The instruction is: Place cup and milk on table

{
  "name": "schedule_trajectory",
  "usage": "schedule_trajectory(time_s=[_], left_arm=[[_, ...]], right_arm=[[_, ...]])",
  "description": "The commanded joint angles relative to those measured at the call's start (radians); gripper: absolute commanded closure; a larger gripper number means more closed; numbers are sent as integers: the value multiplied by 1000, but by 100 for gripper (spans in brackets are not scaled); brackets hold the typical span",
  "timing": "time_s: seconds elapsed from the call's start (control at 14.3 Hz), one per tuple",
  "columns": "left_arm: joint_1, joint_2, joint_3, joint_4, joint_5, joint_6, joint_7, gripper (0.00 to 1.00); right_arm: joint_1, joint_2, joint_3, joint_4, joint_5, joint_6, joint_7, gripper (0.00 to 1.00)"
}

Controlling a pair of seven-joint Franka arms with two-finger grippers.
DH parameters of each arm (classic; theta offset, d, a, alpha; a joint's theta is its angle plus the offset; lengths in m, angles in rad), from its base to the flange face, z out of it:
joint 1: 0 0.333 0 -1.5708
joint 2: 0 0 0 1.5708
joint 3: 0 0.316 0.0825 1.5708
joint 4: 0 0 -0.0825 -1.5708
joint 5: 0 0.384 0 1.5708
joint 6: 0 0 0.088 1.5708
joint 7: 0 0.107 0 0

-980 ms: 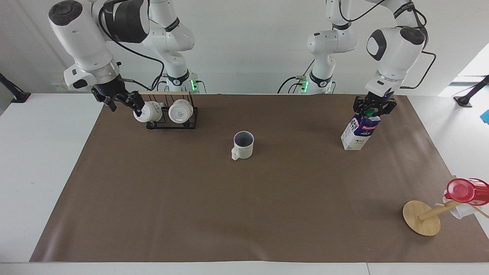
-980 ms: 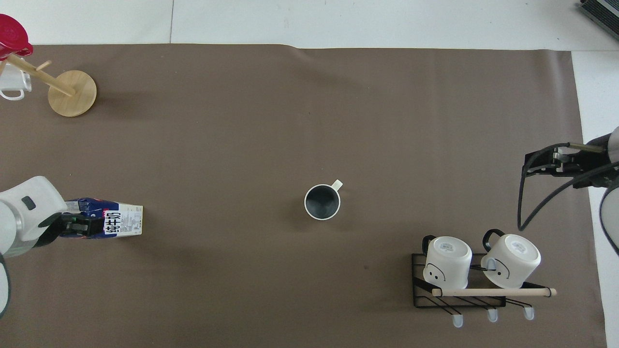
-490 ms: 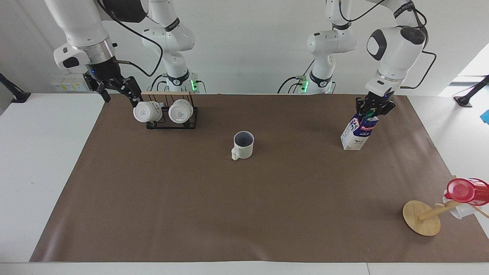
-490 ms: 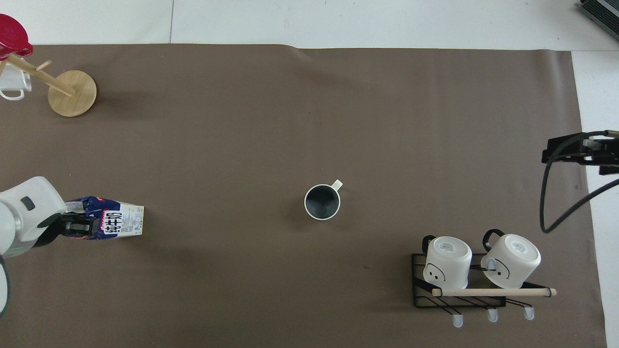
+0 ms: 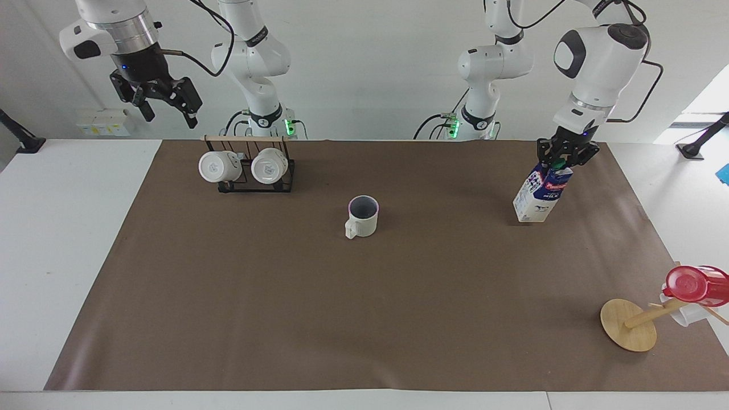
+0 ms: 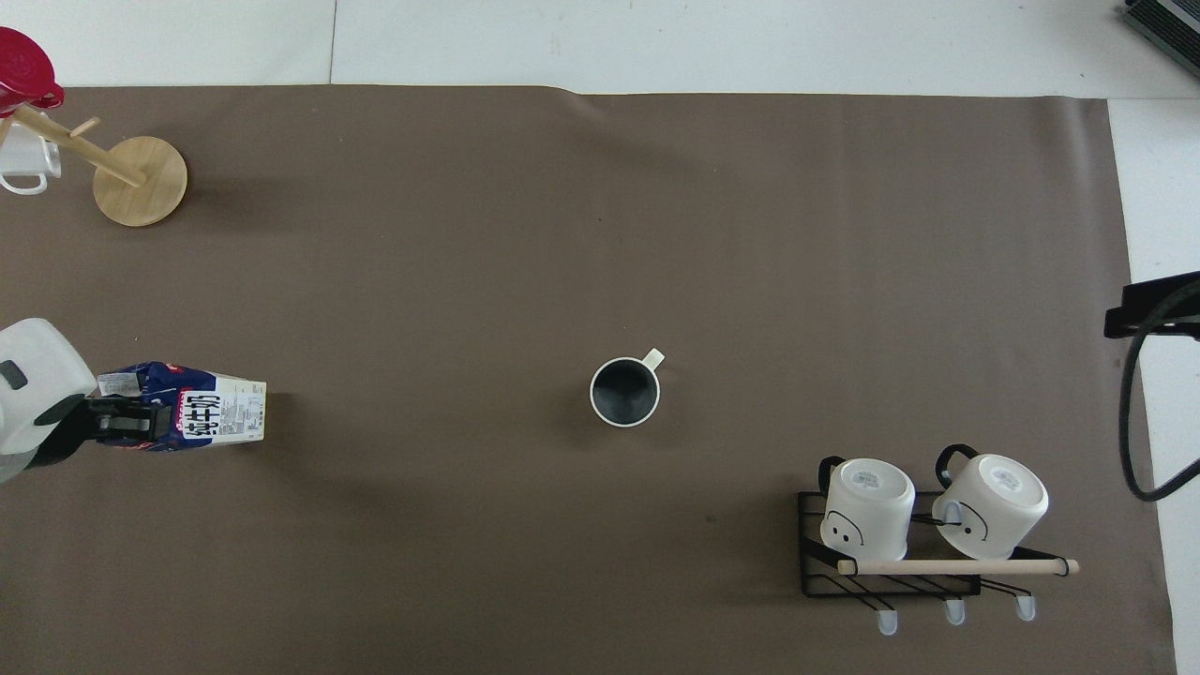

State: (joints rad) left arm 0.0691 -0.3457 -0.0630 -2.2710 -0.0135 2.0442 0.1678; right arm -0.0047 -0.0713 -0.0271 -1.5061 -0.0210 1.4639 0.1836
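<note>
One gripper is doing the work here: your left gripper point(image 5: 565, 161) is clamped on the gabled top of the milk carton point(image 5: 541, 193), right at the green screw cap. The carton hangs straight below the fingers with its long axis tipped, top leaning toward the left arm's end of the table, and its base looks just clear of the brown mat point(image 5: 364, 296), or at most grazing it. I can't tell which. It sits over the mat at the left arm's end, level with the cup point(image 5: 363, 216) or a little nearer the robots.

From that grip, the cup lies well apart, toward the middle of the table point(image 5: 68, 239). It stands upright on the mat, mouth up, handle pointing away from the robots. It is off-white and ribbed with a dark inside, and is shorter than the carton, which is dark blue above, white below, with a red band.

Your right gripper point(image 5: 156, 101) waits high in the air with its jaws spread wide and empty, above the table edge beside the black wire mug rack point(image 5: 256, 185) holding two white mugs.

My judgement: the cup looks placed, and the carton still needs setting down upright.
</note>
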Motion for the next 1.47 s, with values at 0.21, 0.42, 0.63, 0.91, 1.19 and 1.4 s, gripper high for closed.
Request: schedule_trajectory(time_s=[0.21, 0.42, 0.63, 0.91, 1.19, 1.4], left_arm=[[-6, 2, -154, 103, 3, -122, -236, 57], [-6, 4, -274, 136, -2, -142, -388, 57], [-12, 27, -322, 171, -52, -141, -461, 57], [-100, 77, -328, 176, -77, -90, -577, 57], [-178, 138, -331, 177, -72, -18, -649, 57], [-206, 191, -331, 221, -63, -3, -688, 58]], right_arm=[[0, 18, 4, -11, 6, 47, -36, 0], [-4, 36, 6, 20, -11, 36, -50, 0], [-3, 18, 3, -17, -11, 50, -64, 0], [-11, 7, -2, -34, -8, 47, -61, 0], [-14, 7, -5, -29, 7, 47, -58, 0], [-12, 7, -4, -29, 7, 47, -58, 0]])
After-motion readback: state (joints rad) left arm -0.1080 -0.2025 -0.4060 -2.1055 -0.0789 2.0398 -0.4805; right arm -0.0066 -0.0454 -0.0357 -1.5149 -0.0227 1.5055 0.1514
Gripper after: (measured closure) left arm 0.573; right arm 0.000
